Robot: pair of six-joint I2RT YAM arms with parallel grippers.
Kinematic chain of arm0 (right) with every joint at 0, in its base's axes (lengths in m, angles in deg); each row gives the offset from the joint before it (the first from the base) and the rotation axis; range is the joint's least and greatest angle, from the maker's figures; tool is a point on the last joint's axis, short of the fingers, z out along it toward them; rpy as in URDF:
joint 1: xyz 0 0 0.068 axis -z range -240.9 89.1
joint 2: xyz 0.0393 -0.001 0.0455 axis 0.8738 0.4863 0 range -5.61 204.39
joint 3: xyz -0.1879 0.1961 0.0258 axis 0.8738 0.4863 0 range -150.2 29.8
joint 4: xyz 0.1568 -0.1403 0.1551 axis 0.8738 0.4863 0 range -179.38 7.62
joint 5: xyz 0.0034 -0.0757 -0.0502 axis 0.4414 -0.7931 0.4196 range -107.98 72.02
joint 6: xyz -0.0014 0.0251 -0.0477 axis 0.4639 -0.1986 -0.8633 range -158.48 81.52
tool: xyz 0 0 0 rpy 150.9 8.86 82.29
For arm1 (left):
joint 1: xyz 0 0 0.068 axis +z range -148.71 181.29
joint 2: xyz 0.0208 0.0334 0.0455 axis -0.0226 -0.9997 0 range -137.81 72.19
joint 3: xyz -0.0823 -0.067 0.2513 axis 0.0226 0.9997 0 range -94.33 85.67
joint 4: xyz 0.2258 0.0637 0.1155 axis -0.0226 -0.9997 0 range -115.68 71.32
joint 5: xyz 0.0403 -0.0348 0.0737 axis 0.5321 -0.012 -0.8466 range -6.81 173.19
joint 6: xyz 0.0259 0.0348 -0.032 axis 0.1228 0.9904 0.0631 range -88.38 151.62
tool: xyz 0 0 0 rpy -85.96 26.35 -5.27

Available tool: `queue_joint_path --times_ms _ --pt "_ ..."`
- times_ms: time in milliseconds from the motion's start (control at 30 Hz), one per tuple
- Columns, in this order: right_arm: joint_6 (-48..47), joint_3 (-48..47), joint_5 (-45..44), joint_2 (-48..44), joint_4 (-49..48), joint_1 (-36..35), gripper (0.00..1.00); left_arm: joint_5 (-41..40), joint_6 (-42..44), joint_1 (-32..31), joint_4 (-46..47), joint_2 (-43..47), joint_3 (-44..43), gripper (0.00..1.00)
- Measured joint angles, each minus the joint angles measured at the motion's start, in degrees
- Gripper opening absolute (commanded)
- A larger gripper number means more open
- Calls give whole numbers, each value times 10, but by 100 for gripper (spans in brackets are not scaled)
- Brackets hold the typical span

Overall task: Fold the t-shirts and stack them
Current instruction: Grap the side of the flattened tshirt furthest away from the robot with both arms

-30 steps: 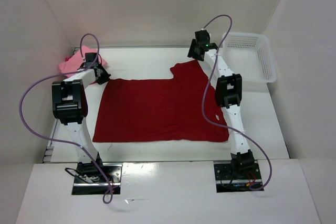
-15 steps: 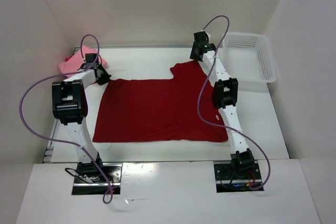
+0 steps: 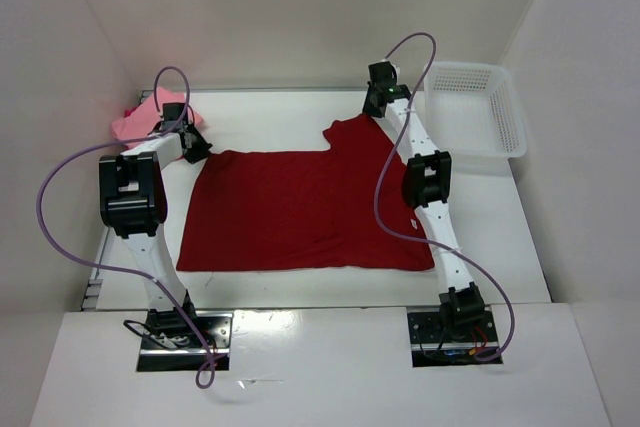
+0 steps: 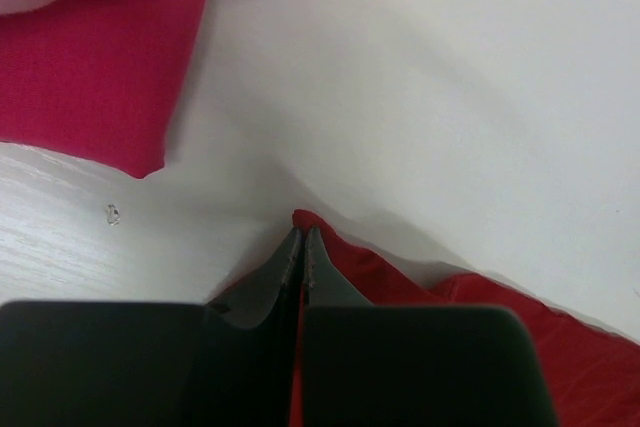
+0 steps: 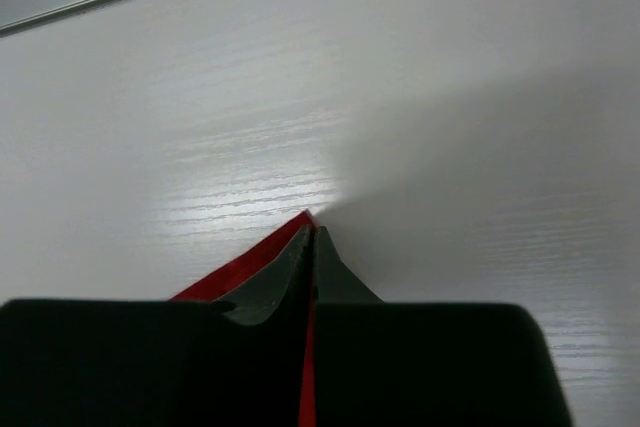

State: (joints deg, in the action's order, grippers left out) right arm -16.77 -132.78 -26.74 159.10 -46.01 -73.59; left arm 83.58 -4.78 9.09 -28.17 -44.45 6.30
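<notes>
White table (image 3: 300,112), boxed in by plain white walls on three sides.

1. Left gripper (image 4: 302,237). Jaws pressed together, pinching the far-left corner of the dark crimson t-shirt (image 3: 300,212). Red cloth visible between and under the black fingertips, rising to a small point at the tips. Sits low over the far-left part of the table.

2. Right gripper (image 5: 308,232). Jaws closed tight on the far-right corner of the same t-shirt. Thin sliver of red showing in the seam between the fingers, more red to the left beneath them. Faces bare white wood-grain surface beyond.

3. Dark crimson t-shirt. Spread flat across the middle of the table between the two arms. Near edge roughly parallel with the table's near side. One section jutting toward the far wall on the right, up to the right gripper.

4. Magenta-red t-shirt (image 4: 90,67). Folded, at the far-left corner of the table, just beyond the left gripper. Apart from the crimson cloth.

5. Salmon pink t-shirt (image 3: 135,127). Lies on top of the magenta-red one, overlapping it.

6. White mesh basket (image 3: 512,127). Far-right corner, beside the right arm, clear of all cloth.

7. Purple cables (image 3: 55,217). Loop from each wrist down to each base.
</notes>
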Motion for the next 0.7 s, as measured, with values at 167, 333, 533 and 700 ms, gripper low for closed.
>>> queue_joint_path --times_ms 167,333,533,700 --pt "4 -10 13 1 10 0 0 1 -1 0 2 0 3 0" --pt "9 -4 45 -23 30 3 0 6 -8 0 9 13 22 0" --pt "11 202 68 -199 9 3 0 9 -14 0 11 65 57 0" --pt "11 387 79 -360 -35 6 0 10 -14 0 19 108 78 0"
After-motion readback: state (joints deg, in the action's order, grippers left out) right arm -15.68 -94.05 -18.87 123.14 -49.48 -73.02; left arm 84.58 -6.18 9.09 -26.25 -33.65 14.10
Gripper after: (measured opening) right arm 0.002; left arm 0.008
